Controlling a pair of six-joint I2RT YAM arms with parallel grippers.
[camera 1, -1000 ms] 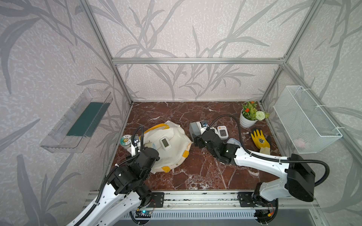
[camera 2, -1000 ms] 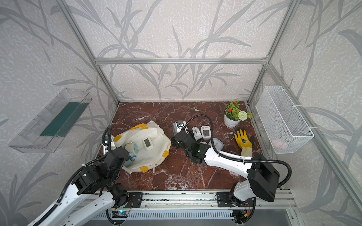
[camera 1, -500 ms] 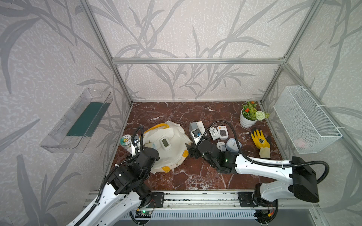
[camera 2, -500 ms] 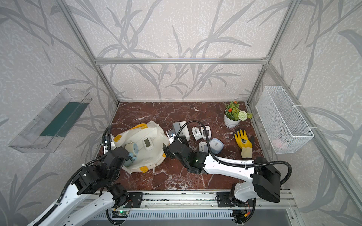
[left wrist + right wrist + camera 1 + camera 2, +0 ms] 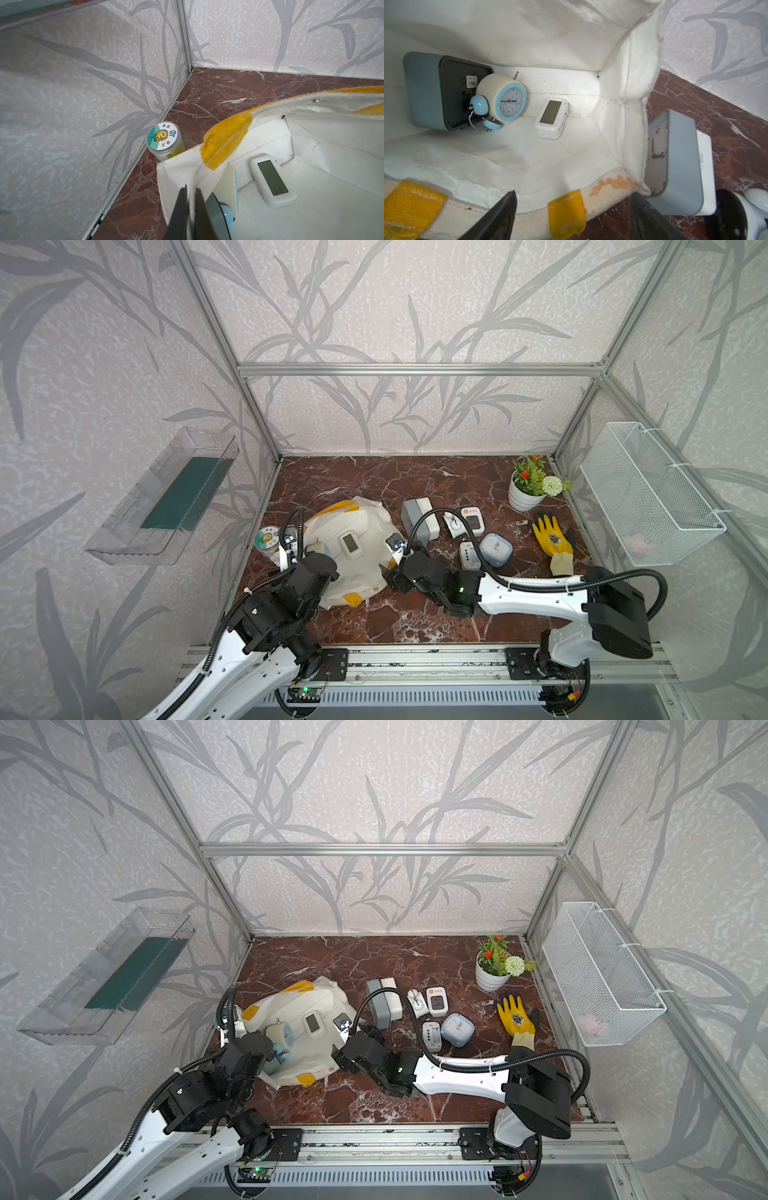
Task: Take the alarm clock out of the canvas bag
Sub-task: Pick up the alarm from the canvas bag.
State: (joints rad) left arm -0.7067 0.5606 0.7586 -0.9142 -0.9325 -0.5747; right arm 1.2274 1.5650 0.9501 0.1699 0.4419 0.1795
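The left claw [image 5: 191, 189] is seen clamped together on the rim of the canvas bag [image 5: 361, 572], which lies open at centre-left of both top views on the counter [image 5: 374, 485]. The right claw [image 5: 573, 193] is spread wide apart at the bag's mouth. Inside the bag, a twin-bell alarm clock [image 5: 506, 99] is seen between a blue-grey square clock [image 5: 425, 89] and a white digital clock [image 5: 551, 117]. A potted plant [image 5: 525, 489] is seen farther back at right.
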